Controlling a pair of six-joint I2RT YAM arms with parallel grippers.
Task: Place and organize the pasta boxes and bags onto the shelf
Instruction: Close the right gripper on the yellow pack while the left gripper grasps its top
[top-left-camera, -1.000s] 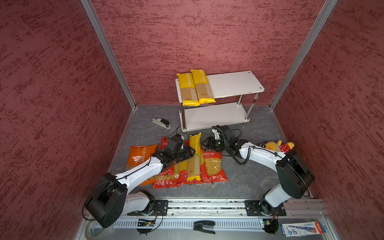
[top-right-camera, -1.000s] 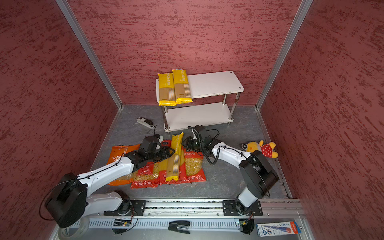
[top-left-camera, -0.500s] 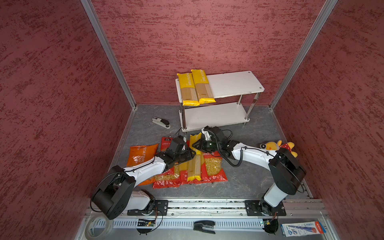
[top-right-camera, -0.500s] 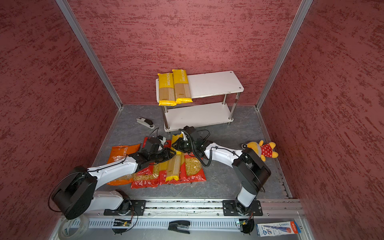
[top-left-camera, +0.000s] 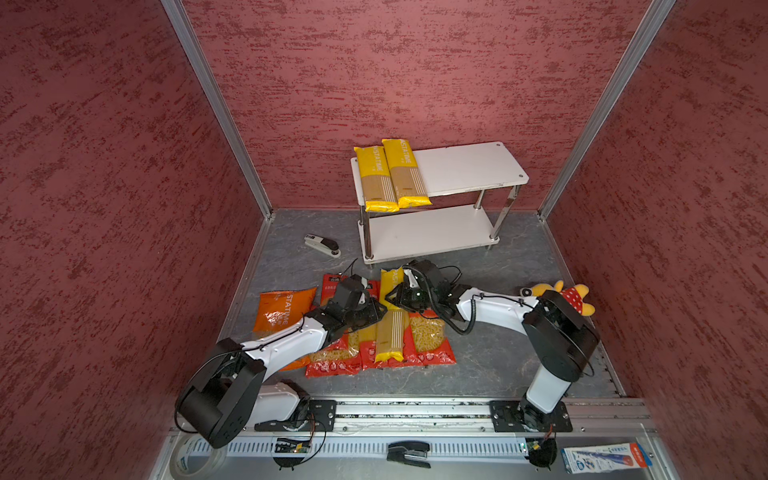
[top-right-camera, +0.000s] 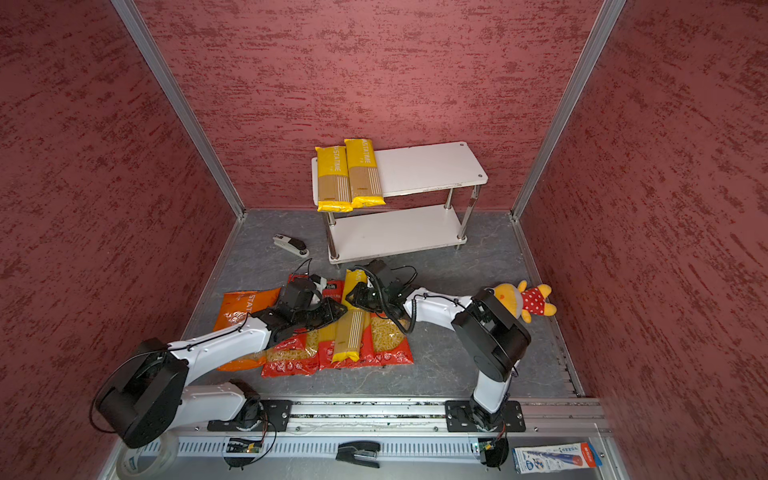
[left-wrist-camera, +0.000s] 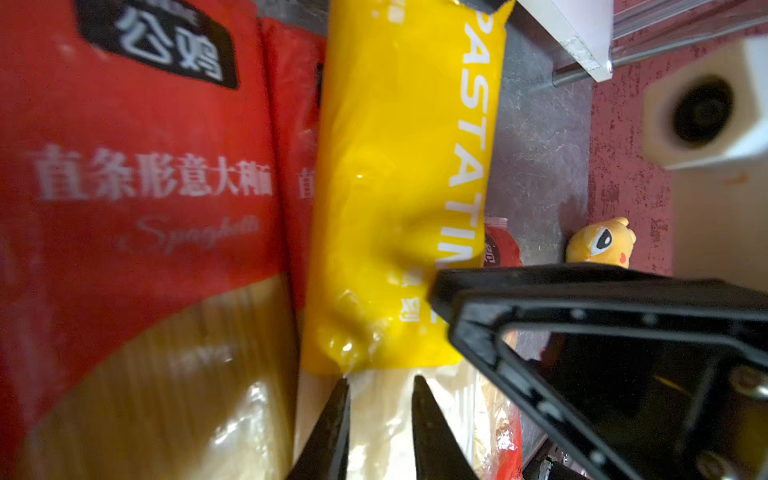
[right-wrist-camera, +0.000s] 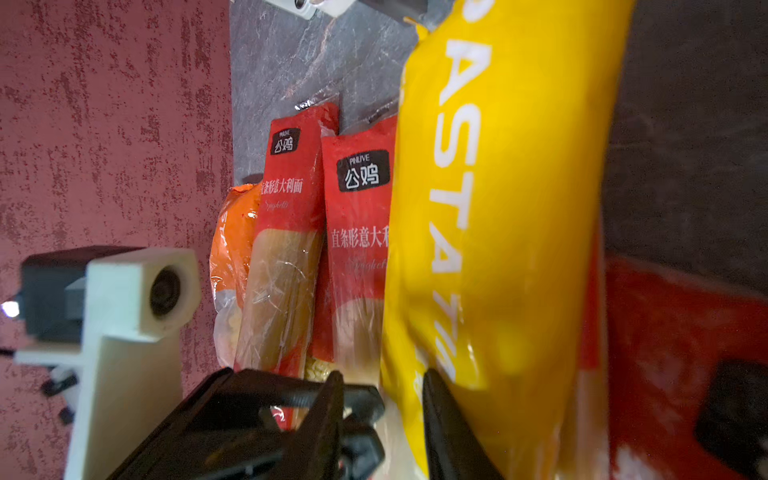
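Holding nothing between its parted jaws, the left gripper (left-wrist-camera: 380, 380) is at the long, clear-windowed yellow spaghetti pack (top-left-camera: 390, 332) lying atop red packs (top-left-camera: 332, 361) nearer than the shelf (top-left-camera: 469, 166), while the right gripper (right-wrist-camera: 382, 378) straddles its edge, grip unclear.

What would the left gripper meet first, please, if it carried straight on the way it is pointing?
The yellow spaghetti pack lying right in front of it. The left gripper has its tips at the pack's clear window, seemingly touching it, though depth is hard to judge.
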